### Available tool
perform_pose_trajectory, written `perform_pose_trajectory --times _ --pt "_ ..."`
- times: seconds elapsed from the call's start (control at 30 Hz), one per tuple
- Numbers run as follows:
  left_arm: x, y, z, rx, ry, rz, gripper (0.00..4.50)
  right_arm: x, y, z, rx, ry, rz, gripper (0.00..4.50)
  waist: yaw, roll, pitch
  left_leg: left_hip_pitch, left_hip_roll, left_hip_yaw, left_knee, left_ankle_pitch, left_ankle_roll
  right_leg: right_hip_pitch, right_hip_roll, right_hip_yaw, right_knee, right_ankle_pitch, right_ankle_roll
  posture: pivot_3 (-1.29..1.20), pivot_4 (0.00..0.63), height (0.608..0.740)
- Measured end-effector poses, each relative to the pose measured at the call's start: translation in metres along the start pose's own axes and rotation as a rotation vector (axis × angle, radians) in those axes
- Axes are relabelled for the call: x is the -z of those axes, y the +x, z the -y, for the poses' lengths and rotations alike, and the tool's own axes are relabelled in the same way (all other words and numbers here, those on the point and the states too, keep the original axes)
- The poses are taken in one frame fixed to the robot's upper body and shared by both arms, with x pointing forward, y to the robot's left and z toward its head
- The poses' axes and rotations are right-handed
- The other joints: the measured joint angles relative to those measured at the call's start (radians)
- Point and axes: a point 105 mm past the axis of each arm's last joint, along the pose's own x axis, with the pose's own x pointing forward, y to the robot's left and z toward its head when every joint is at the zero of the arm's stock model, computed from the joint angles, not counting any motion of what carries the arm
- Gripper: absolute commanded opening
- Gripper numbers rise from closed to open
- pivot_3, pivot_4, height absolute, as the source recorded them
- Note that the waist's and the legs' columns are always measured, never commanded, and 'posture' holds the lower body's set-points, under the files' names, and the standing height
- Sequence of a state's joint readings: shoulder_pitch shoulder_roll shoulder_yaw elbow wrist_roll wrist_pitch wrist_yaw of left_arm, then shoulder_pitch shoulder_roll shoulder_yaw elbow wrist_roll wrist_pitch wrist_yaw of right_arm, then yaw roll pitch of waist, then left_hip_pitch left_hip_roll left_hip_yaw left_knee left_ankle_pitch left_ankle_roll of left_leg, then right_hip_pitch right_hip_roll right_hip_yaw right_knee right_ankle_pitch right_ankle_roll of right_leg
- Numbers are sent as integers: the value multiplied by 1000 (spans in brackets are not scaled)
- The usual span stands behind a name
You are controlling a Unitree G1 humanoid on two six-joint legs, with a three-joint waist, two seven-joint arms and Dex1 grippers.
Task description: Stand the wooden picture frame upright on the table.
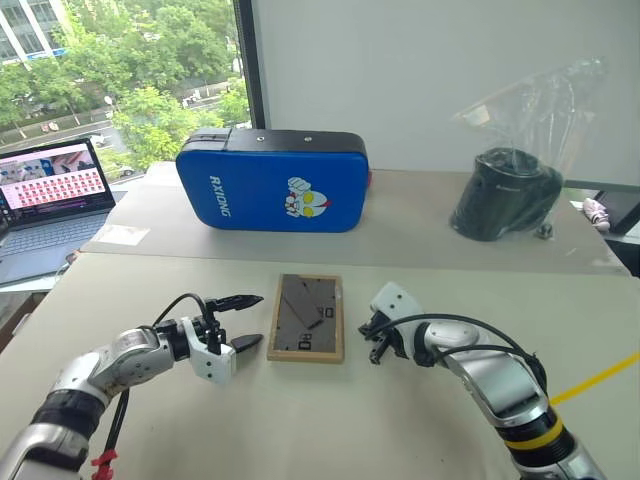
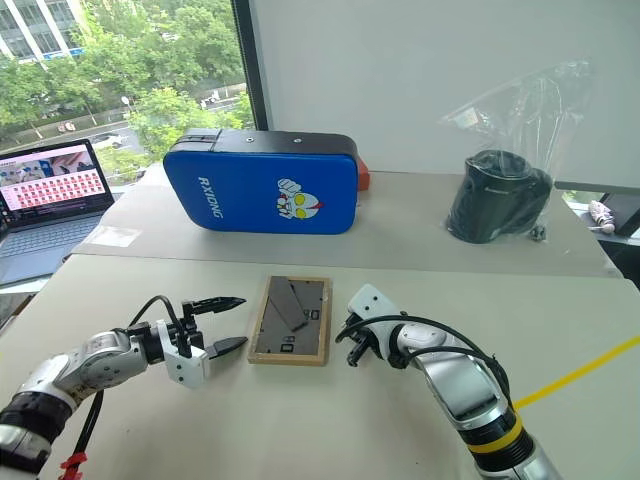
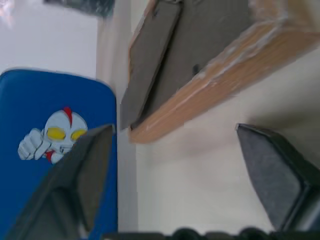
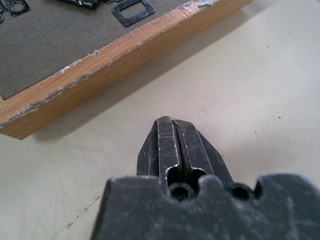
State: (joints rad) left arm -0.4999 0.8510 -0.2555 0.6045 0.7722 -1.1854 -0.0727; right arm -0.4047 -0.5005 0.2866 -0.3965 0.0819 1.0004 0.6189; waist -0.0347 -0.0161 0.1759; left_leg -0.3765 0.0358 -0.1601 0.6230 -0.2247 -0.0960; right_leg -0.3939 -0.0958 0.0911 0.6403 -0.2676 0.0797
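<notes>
i see wooden picture frame (image 1: pixel 306 318) flat, back up, mid tabletop (image 1: pixel 330 430); left gripper (image 1: pixel 242 321) fingers wide, right gripper (image 1: pixel 377 352) fingers closed, empty.

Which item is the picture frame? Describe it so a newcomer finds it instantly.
Start at the big blue padded case at the back of the table. Nearer the robot, between the left gripper and the right gripper, lies the wooden picture frame. It is flat, small, light-wood-edged, grey back up.
</notes>
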Motion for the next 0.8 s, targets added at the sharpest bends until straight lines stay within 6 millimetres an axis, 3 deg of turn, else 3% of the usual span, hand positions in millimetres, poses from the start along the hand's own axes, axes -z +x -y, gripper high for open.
perform_pose_trajectory --times 0.1,0.43,0.63,0.73,0.8 --pt "3 5 2 24 67 56 4396 1 0 -1 1 10 -10 0 5 1 -1 3 -1 0 0 0 0 3 -1 0 0 -4 8 0 150 740" --pt "-1 38 0 -17 136 175 4396 -8 10 -20 -59 18 -12 0 22 6 -7 7 -1 0 0 0 -1 6 -1 1 3 -5 10 0 150 740" --pt "-4 44 0 -46 138 201 4396 -11 14 -21 -61 24 -6 0 23 6 -7 6 -2 0 0 0 -1 6 -1 1 3 -5 10 0 150 740" --pt "-4 43 3 -35 139 205 3648 -11 13 -21 -61 24 -7 0 23 6 -7 6 -2 0 0 0 -1 5 -2 1 3 -5 10 0 150 740" --pt "-4 41 8 -16 130 203 2920 -11 13 -20 -60 25 -8 0 22 6 -7 6 -2 0 0 0 -1 5 -2 1 3 -5 10 0 150 740"
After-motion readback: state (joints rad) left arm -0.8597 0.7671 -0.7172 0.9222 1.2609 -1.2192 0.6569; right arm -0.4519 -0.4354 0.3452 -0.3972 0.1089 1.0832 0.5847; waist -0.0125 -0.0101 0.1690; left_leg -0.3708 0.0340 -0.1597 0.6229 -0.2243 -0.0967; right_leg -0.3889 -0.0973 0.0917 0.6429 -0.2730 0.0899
